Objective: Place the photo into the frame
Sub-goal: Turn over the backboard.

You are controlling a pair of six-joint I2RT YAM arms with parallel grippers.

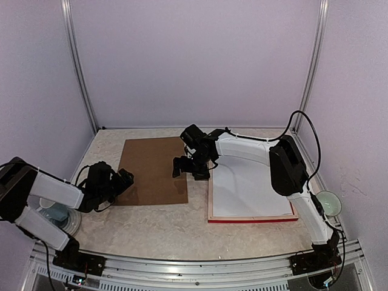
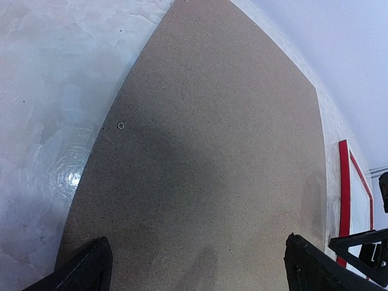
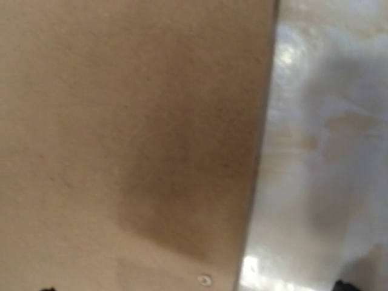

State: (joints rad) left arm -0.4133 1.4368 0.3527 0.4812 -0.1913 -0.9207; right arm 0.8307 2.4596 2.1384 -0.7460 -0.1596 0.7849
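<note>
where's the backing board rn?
Top view: the backing board lies flat on the table, left of centre, just left of the frame. The left gripper is at its left edge, the right gripper over its right edge.

Frame (image 1: 251, 219): far left corner and far bar hidden under the right arm (image 1: 242, 145). White sheet (image 1: 248, 191) inside it: printed side not visible, identity undetermined. Right wrist view blurred; brown backing board (image 3: 121, 121) cropped at top, left and bottom.
</note>
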